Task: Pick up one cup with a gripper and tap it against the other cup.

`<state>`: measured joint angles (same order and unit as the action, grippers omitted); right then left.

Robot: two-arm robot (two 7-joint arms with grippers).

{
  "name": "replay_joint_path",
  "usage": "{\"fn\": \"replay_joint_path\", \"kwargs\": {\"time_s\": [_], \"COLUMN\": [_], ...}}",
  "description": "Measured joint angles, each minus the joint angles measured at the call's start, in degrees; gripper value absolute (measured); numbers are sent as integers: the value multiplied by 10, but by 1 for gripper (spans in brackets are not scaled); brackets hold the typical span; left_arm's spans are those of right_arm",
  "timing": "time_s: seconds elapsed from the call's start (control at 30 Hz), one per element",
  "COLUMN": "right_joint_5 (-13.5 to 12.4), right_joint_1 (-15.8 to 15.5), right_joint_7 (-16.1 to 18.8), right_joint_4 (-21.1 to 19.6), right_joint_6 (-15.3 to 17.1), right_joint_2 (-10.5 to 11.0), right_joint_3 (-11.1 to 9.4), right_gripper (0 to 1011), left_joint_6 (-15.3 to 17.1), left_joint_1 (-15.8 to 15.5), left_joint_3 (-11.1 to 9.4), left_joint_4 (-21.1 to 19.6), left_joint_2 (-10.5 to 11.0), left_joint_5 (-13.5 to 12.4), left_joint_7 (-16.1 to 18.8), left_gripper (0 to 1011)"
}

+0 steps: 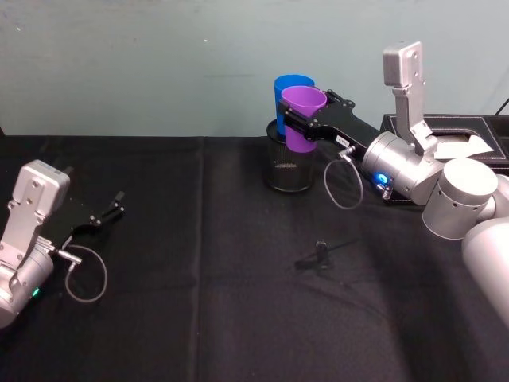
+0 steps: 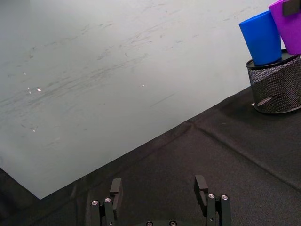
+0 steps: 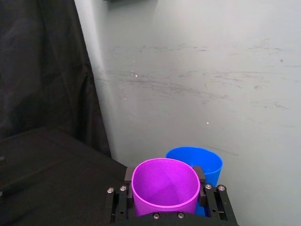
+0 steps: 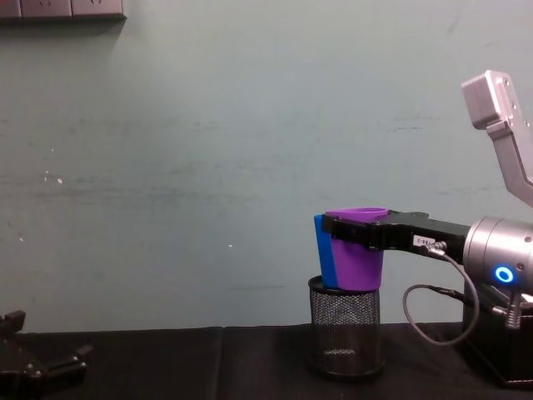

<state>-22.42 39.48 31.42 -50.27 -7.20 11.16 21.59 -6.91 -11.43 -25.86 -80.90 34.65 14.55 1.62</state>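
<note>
We've got the right gripper (image 1: pixel 307 111) clamped on the purple plastic tapered tumbler (image 4: pixel 358 267), a jaw on each side of its wall, carrying it upright over the black mesh holder (image 1: pixel 288 169) at the back of the black-clothed table (image 1: pixel 199 278). The bright blue plastic tumbler (image 1: pixel 281 97) stands on top of that holder, just behind the purple one; contact we cannot confirm. The left gripper (image 1: pixel 109 208) sits low at near left, fingers spread.

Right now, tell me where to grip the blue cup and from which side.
I'd grip the blue cup by its upper wall, just under the rim, coming from the robot's left. Its base sits on top of the mesh holder, and the right gripper, shut on the purple cup, crowds its front and right. The open left gripper is on that free side.
</note>
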Motion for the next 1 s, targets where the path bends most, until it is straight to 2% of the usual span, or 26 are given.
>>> {"fn": "replay_joint_path", "kwargs": {"time_s": [1.0], "right_joint_5": [0], "right_joint_1": [0], "right_joint_7": [0], "right_joint_4": [0], "right_joint_6": [0], "right_joint_2": [0], "right_joint_3": [0], "right_gripper": [737], "left_joint_6": [0], "left_joint_1": [0], "left_joint_3": [0], "left_joint_4": [0], "left_joint_2": [0], "left_joint_5": [0], "left_joint_7": [0], "left_gripper": [1000]}}
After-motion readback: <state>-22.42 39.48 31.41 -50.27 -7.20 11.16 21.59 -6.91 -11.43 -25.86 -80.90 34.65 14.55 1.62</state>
